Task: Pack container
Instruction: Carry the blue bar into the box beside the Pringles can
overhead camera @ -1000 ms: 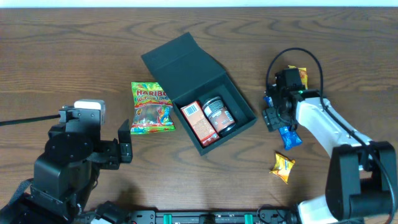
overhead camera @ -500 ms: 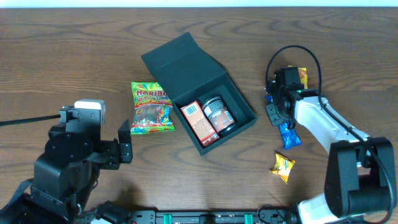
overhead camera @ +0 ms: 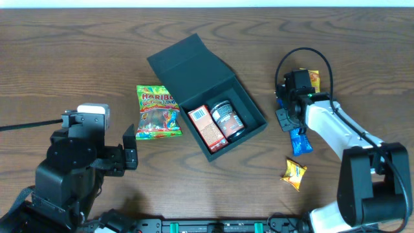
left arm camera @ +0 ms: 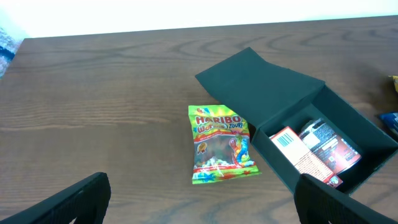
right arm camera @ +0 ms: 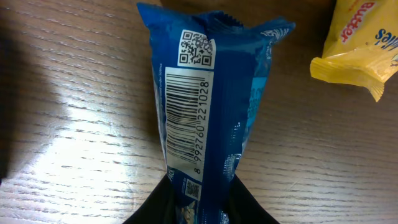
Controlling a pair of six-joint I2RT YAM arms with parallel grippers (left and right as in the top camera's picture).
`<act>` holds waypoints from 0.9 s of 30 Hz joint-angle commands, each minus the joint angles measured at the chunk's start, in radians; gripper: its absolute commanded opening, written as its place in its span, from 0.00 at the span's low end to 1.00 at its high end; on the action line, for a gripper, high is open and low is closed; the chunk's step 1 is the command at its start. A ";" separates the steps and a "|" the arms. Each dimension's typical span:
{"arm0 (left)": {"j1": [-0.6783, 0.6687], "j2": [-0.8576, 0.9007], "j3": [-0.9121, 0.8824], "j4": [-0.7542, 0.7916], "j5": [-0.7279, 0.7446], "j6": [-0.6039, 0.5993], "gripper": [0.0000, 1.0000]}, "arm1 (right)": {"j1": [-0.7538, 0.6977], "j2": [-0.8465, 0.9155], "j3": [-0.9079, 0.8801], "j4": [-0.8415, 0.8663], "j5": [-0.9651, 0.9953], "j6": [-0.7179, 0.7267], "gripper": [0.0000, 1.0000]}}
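The container [overhead camera: 187, 65] is a dark teal box lying open at mid-table, its flap lid folded back to the upper left. Inside it lie an orange-red carton [overhead camera: 207, 128] and a dark jar [overhead camera: 228, 120]. To its right, my right gripper [overhead camera: 286, 120] is shut on one end of a blue snack pack [overhead camera: 299, 141]. The right wrist view shows the blue pack [right arm camera: 208, 106] pinched between both black fingers [right arm camera: 155, 208], its barcode facing up. My left gripper [left arm camera: 202, 205] stands open and holds nothing, near the front left of the table, short of the container [left arm camera: 261, 74].
A Haribo bag [overhead camera: 157, 112] lies flat just left of the container. One yellow snack pack [overhead camera: 294, 173] sits near the front right, and another [overhead camera: 314, 79] lies behind the right wrist. In the right wrist view a yellow pack [right arm camera: 364, 50] lies beside the blue one.
The right gripper's jaws have closed in on the blue snack pack, and the pack has shifted slightly. The left arm has not moved.
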 commanded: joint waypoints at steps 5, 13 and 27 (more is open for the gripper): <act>0.006 0.000 0.013 -0.001 -0.018 0.018 0.96 | 0.039 -0.018 0.002 -0.010 -0.002 0.003 0.15; 0.006 0.000 0.013 -0.001 -0.018 0.018 0.95 | 0.071 -0.147 0.027 -0.042 -0.001 0.003 0.15; 0.006 0.000 0.013 -0.001 -0.018 0.018 0.95 | 0.141 -0.246 0.248 -0.246 -0.046 0.003 0.13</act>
